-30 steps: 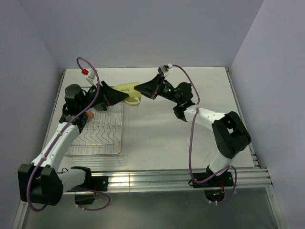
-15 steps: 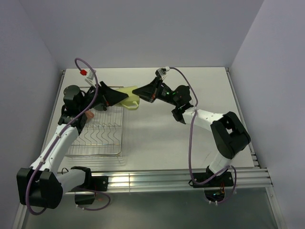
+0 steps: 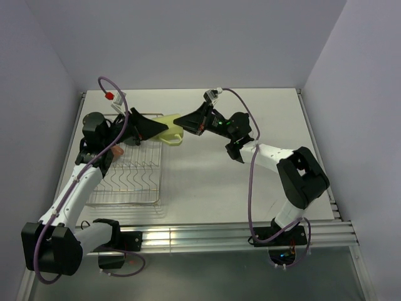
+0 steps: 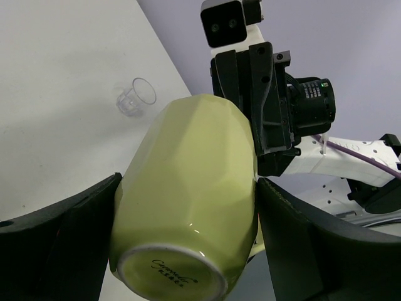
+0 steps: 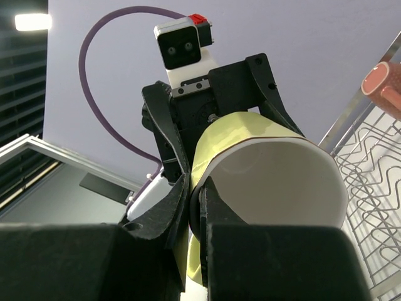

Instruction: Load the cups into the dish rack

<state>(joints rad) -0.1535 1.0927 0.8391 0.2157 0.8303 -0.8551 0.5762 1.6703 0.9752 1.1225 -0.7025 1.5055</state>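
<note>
The rack [image 3: 135,172] stands on the left part of the table [image 3: 263,182], nearest to the camera. Over its far right corner the yellow-green cup [image 4: 188,182] is held in the air between the two arms, lying on its side. The left gripper [image 3: 161,128] has the cup's bottom end between its fingers [image 4: 69,232], which lie against both sides of it. The right gripper [image 5: 194,188] comes from the opposite side and pinches the rim at the mouth, one finger inside and one outside. Farther away a small glass [image 4: 135,97] is on the table, well apart from the cup
</note>
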